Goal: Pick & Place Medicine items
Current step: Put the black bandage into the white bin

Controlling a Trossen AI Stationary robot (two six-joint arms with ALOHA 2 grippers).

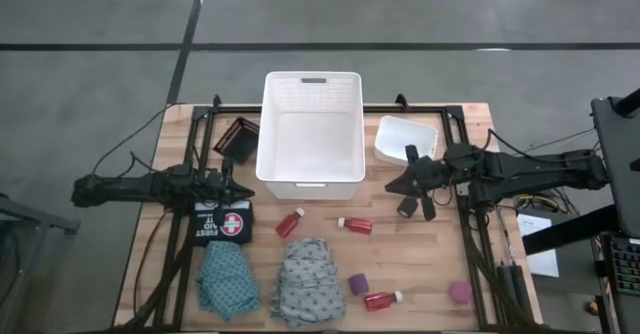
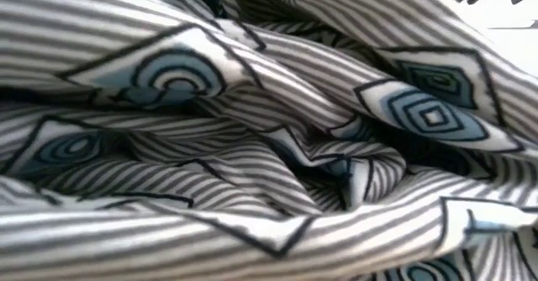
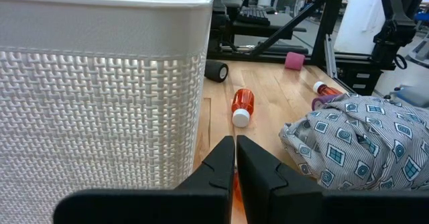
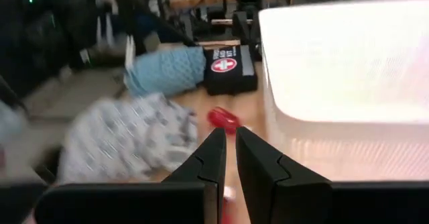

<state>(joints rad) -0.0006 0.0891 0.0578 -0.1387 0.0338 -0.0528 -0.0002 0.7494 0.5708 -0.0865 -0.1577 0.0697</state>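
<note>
Three red bottles with white caps lie on their sides on the table (image 1: 290, 222), (image 1: 355, 225), (image 1: 383, 300). A purple roll (image 1: 357, 284) and a pink roll (image 1: 459, 292) sit near the front, and a black roll (image 1: 406, 207) lies under the right arm. The teal cloth (image 1: 226, 279) and the grey cloth (image 1: 308, 279) lie crumpled at the near edge; the grey cloth (image 2: 269, 129) fills the low view. My left gripper (image 1: 230, 182) is shut, beside the white basket's left near corner. My right gripper (image 1: 393, 187) is shut, by the basket's right near corner.
A white basket (image 1: 275, 124) stands at the table's middle far side. A black first-aid pouch (image 1: 223, 222) lies below my left gripper. A small white tray (image 1: 405, 139) sits right of the basket and a flat black thing (image 1: 238, 139) left of it.
</note>
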